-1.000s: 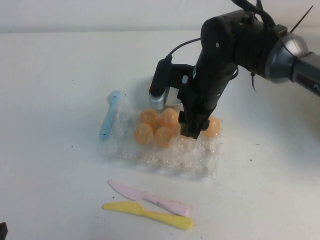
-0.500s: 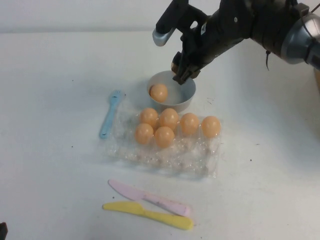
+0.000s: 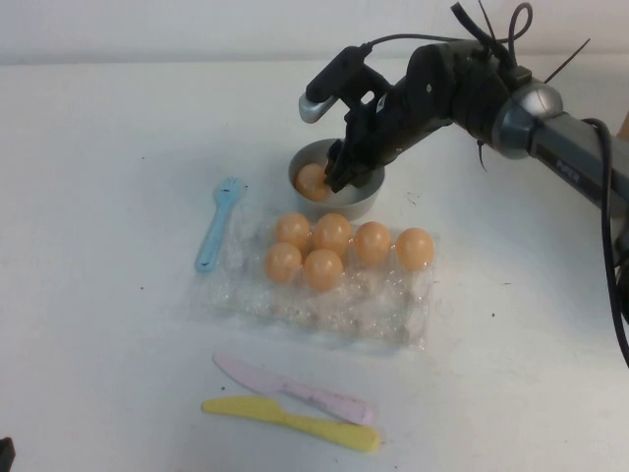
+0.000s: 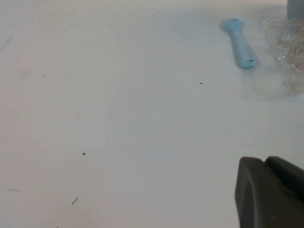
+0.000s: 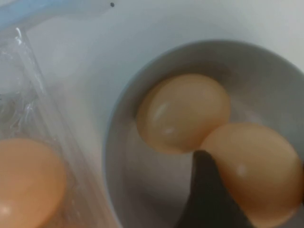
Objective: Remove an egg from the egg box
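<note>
The egg box [image 3: 324, 305], a clear crinkly tray, lies mid-table with several orange-tan eggs in its far cups. My right gripper [image 3: 339, 172] reaches down into the grey bowl [image 3: 364, 202] just behind the tray. In the right wrist view its dark finger [image 5: 204, 199] presses against an egg [image 5: 256, 171], which it grips inside the bowl [image 5: 266, 57]. A second egg [image 5: 183, 111] lies loose in the bowl, touching the held one; it also shows in the high view [image 3: 313, 182]. My left gripper [image 4: 273, 190] is shut and empty, parked over bare table far left of the tray.
A blue fork [image 3: 216, 224] lies left of the tray and also shows in the left wrist view [image 4: 240, 45]. A pink knife [image 3: 295, 388] and a yellow knife [image 3: 295, 421] lie near the front edge. A tray corner [image 5: 28, 95] with an egg [image 5: 23, 185] sits beside the bowl.
My right gripper rose from the tray with an egg, swung over the bowl and has now lowered into it.
</note>
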Controlling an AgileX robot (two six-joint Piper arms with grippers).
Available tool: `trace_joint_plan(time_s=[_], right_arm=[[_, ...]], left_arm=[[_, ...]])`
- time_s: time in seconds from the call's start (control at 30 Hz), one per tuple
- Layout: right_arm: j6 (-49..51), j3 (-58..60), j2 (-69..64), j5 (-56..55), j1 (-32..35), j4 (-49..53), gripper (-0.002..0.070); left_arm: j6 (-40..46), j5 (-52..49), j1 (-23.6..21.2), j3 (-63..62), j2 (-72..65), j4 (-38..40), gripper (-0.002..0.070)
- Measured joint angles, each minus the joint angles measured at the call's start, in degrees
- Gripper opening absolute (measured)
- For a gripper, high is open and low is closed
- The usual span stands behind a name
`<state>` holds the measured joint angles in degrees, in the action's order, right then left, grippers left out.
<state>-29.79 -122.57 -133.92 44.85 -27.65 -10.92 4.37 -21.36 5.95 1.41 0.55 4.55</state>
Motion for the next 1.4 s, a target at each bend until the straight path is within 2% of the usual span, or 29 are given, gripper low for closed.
trace_joint_plan(time_s=[0.2,0.43,0.5,0.6,0.67,0.7,0.8,1.03,1.13,1.4], right_arm=[[0.0,-0.6,-0.7,0.5,0.4,-1.2,0.0393],[0.3,-1.0,1.5,4.1,0.6,-1.0,0.0389],[1.7,-1.0,3.2,6.0,0.6,-1.0,0.0337],[3.7,-0.3,6.7,7.2,0.6,-2.5,0.014],[4.7,2.2,10.0,6.4,0.6,-3.9,0.006],[5.2,4.9,11.9,4.7,0.5,-4.5,0.0029],[6.5,13.8,18.3,-2.9,-0.1,-5.0,-0.0001],[7.1,45.5,40.0,-32.3,-3.3,-7.1,-0.0015],[7.1,53.9,49.3,-37.1,-3.6,-7.3,-0.0015],[7.1,68.0,71.1,-37.7,-3.6,-7.4,-0.0015]], left_arm=[[0.0,0.0,0.0,0.0,0.0,0.0,-0.0004],[0.0,0.0,0.0,0.0,0.0,0.0,-0.0004],[0.0,0.0,0.0,0.0,0.0,0.0,-0.0004],[0.0,0.0,0.0,0.0,0.0,0.0,-0.0004],[0.0,0.0,0.0,0.0,0.0,0.0,-0.0004],[0.0,0.0,0.0,0.0,0.0,0.0,-0.0004],[0.0,0.0,0.0,0.0,0.0,0.0,-0.0004],[0.0,0.0,0.0,0.0,0.0,0.0,-0.0004],[0.0,0.0,0.0,0.0,0.0,0.0,-0.0004],[0.0,0.0,0.0,0.0,0.0,0.0,-0.0004]])
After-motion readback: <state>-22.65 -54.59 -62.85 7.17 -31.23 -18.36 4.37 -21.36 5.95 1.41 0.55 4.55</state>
